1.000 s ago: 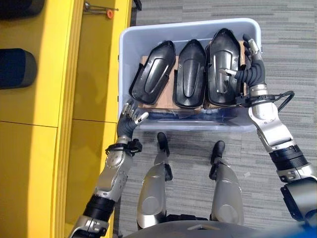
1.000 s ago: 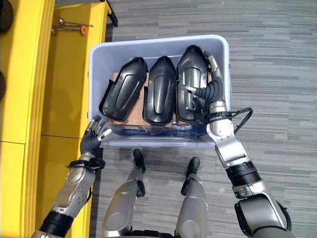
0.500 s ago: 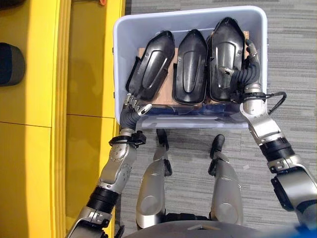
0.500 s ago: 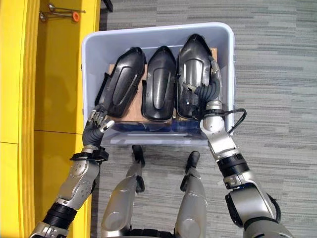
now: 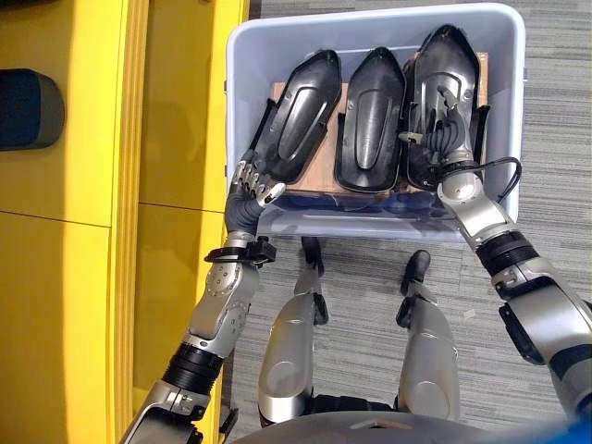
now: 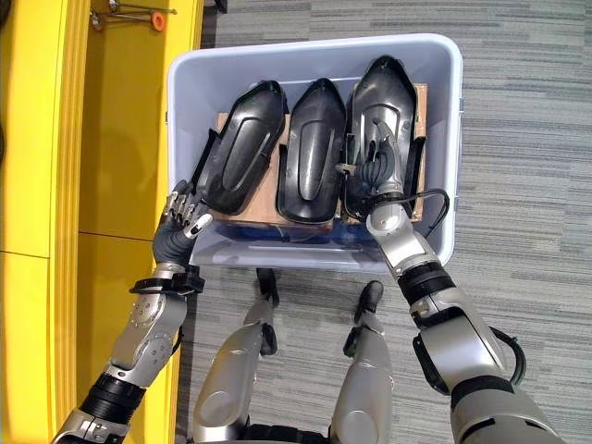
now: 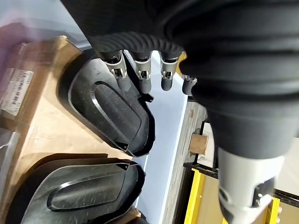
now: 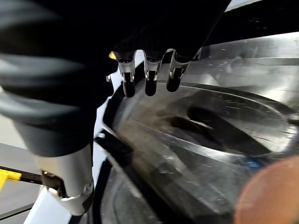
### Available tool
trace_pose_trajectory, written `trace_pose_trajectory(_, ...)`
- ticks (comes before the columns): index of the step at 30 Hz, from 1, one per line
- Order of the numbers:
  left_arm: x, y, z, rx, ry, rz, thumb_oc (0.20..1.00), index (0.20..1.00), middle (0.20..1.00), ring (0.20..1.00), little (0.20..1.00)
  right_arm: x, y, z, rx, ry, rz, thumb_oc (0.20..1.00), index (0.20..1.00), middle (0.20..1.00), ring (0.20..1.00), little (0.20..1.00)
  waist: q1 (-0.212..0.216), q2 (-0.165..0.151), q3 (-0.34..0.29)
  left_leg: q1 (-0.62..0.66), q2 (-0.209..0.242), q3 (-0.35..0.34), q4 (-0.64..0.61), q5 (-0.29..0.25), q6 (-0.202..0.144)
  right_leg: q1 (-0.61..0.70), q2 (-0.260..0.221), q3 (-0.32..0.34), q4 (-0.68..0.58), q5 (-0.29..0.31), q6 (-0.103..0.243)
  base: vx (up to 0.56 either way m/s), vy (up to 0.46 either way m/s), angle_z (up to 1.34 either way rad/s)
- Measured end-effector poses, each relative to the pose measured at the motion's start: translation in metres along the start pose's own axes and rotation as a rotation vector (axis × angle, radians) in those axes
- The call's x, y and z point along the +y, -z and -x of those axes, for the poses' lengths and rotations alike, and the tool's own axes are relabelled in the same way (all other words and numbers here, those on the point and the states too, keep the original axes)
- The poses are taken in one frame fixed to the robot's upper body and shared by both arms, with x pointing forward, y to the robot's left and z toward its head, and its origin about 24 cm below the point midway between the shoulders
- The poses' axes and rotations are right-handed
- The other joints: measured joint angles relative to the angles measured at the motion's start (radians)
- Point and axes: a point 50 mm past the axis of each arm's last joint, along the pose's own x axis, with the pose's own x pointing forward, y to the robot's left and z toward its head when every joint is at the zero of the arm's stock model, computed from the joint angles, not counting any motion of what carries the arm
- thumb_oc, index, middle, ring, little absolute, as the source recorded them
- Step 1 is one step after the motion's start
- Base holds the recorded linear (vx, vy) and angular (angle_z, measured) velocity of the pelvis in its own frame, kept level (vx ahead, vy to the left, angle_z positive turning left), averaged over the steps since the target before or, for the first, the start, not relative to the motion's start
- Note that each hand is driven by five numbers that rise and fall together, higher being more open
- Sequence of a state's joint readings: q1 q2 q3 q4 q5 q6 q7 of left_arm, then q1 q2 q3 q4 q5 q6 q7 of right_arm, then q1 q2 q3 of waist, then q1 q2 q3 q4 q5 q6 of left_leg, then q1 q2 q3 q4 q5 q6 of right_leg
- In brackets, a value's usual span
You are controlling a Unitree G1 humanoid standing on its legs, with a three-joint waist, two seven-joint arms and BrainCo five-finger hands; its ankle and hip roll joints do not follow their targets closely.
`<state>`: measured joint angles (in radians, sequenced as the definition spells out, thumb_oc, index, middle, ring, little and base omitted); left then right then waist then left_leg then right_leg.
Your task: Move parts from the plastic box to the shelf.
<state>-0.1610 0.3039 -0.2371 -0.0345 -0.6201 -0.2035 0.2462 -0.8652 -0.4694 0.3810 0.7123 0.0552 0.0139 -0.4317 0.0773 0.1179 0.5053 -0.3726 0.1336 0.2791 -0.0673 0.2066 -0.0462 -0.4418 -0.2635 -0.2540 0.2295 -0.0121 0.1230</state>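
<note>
Left hand (image 5: 248, 196) at plastic box (image 5: 237, 111) near-left corner, fingers relaxed, holding nothing. Right hand (image 6: 375, 176) on rightmost black part (image 5: 446, 88), grip state unclear. Three black parts side by side inside box, upper centre; yellow shelf (image 5: 88, 148) at left.

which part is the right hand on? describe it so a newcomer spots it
Find the pale plastic box on the grey carpet beside the yellow shelf. Three black shell-shaped parts lie side by side on a brown board inside. It's the right part, farthest from the shelf, reaching highest, with the right hand on its near end.
</note>
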Motion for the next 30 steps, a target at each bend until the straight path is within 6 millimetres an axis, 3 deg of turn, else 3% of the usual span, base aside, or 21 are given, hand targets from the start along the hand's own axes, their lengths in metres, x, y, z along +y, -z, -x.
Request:
trace_pose_trajectory(9,-0.005,0.002,0.0,0.009,0.017,0.006,1.0,1.0,1.0,1.0,1.0,0.002,0.008,0.0,0.024,-0.025,0.008,1.0,1.0,1.0,1.0,1.0,-0.003,0.0,0.0,-0.002,-0.002,-0.014,0.002,0.002,0.002,0.004,-0.002,-0.008,0.004,0.0,0.0,0.0,0.001,0.01)
trace_pose_trajectory(11,-0.005,0.002,0.0,0.009,0.018,0.007,1.0,1.0,1.0,1.0,1.0,0.01,0.007,0.003,0.021,-0.05,-0.013,1.0,1.0,1.0,1.0,1.0,-0.008,0.0,0.0,-0.002,-0.001,-0.014,0.005,0.002,0.002,0.003,-0.003,-0.007,0.007,0.0,0.0,0.0,0.0,0.0)
trace_pose_trajectory(17,-0.009,0.001,-0.003,0.003,0.031,0.024,1.0,1.0,1.0,1.0,1.0,0.028,0.006,0.021,-0.006,-0.139,-0.077,1.0,1.0,1.0,1.0,1.0,-0.018,0.0,0.0,-0.002,0.0,-0.013,0.01,0.002,0.002,0.0,-0.003,-0.004,0.017,-0.001,0.0,0.0,0.0,0.0)
trace_pose_trajectory(20,-0.011,0.001,-0.003,0.004,0.035,0.026,1.0,1.0,1.0,1.0,1.0,0.047,0.005,0.035,-0.023,-0.212,-0.11,1.0,1.0,1.0,1.0,1.0,-0.033,0.0,0.0,-0.003,0.0,-0.013,0.013,0.002,0.002,-0.002,-0.002,-0.002,0.02,-0.001,0.0,0.0,0.0,0.0)
trace_pose_trajectory(30,-0.014,0.002,-0.003,0.009,0.039,0.037,1.0,1.0,1.0,1.0,1.0,0.068,0.005,0.07,-0.04,-0.351,-0.229,1.0,1.0,1.0,1.0,1.0,-0.035,0.001,0.0,-0.026,0.004,-0.015,0.023,0.004,0.002,-0.023,-0.002,-0.004,0.032,-0.002,-0.002,0.0,0.0,0.0)
